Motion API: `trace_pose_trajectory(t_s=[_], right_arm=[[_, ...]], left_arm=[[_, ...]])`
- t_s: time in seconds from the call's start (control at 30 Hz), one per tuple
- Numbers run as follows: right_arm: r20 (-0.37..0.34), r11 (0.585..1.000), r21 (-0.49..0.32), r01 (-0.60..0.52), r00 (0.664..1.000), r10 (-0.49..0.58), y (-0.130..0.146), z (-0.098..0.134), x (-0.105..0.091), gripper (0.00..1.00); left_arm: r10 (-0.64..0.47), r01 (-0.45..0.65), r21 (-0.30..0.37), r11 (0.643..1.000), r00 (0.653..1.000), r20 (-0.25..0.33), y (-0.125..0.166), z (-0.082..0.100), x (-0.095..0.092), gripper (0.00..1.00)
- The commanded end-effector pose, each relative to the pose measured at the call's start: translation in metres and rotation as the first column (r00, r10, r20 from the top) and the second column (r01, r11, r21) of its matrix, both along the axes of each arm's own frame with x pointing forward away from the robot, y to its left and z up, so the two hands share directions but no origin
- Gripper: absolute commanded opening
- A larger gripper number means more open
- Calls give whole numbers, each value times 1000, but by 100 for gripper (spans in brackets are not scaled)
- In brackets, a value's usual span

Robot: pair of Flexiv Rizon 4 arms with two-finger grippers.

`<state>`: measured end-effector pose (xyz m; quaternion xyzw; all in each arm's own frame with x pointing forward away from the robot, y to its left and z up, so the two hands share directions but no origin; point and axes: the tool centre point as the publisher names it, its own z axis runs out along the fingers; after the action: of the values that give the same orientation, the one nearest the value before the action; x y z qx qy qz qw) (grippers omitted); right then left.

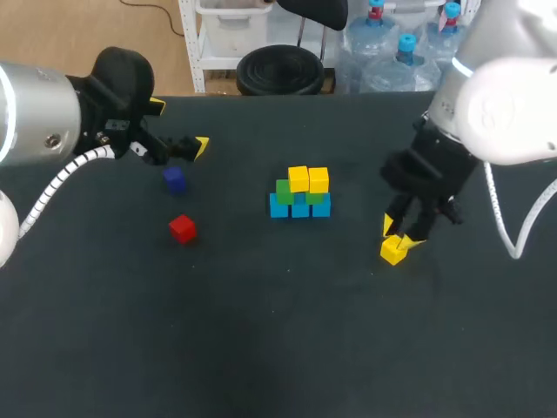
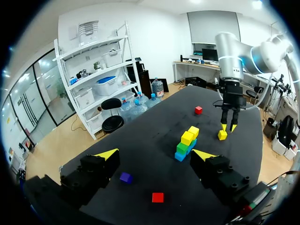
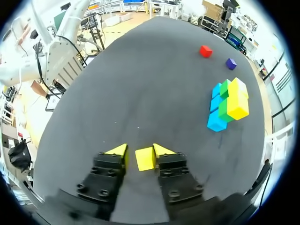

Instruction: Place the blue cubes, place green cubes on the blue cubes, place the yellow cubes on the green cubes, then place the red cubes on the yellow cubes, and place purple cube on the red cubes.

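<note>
Attention belongs on the small loose yellow cube (image 1: 393,251), which sits on the dark bench (image 1: 261,348) at the lower right of centre in the head view. Your right arm (image 1: 505,113) hangs directly over it. The right jaws stand narrow, one on each side of the cube. From the right wrist view a sliver of bench shows between the cube and one jaw, so I judge they straddle it without gripping.

The cube looks light and rigid, with smooth flat faces that could slip or twist if you pinch it near an edge or across its corners. Close on two opposite faces, square and centred, low enough that the pads cover most of each face.

Its likely destination is the stack in the middle of the frame. There a row of light blue cubes (image 1: 300,207) carries green cubes (image 1: 285,192), with two yellow cubes (image 1: 308,179) on top. That stack looks easy to knock, so set the cube down gently.

Your left arm (image 1: 35,113) rests at the upper left, its left jaws wide apart and holding nothing. Below them in the frame lie a small purple cube (image 1: 175,178) and a red cube (image 1: 182,228). The left wrist view shows a second red cube (image 2: 198,110) beyond the stack.
</note>
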<state>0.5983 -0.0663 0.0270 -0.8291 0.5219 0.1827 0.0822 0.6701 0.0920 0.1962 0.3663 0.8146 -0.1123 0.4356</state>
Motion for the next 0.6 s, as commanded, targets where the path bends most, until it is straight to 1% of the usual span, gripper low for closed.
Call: trace_pose_trajectory(t_s=[0.03, 0.13, 0.17, 0.2, 0.33, 0.4, 0.47, 0.6], right_arm=[[1, 1000, 1, 3, 1000, -3, -2, -1, -4, 0], [-11, 1000, 6, 10, 1000, -10, -2, 0, -6, 0], [-12, 1000, 6, 11, 1000, -11, -2, 0, -6, 29], [-14, 999, 6, 33, 999, -33, -2, 0, -6, 100], [-12, 997, 20, 69, 998, -68, -3, 3, -4, 100], [-21, 996, 23, 91, 996, -90, -4, 3, -3, 100], [-33, 992, 41, 123, 992, -122, -3, 5, -2, 100], [-33, 992, 41, 123, 992, -122, -3, 5, -2, 100]], left_arm=[[-4, 4, -4, 1000, 1000, 1, 1, -1, 0, 100], [-4, 4, -4, 1000, 1000, 1, 1, -1, 0, 100], [-4, 4, -4, 1000, 1000, 1, 1, -1, 0, 100], [-4, 4, -4, 1000, 1000, 1, 1, -1, 0, 100], [-4, 4, -4, 1000, 1000, 1, 1, -1, 0, 100], [-4, 4, -4, 1000, 1000, 1, 1, -1, 0, 100], [-4, 4, -4, 1000, 1000, 1, 1, -1, 0, 100], [-4, 4, -4, 1000, 1000, 1, 1, -1, 0, 100]])
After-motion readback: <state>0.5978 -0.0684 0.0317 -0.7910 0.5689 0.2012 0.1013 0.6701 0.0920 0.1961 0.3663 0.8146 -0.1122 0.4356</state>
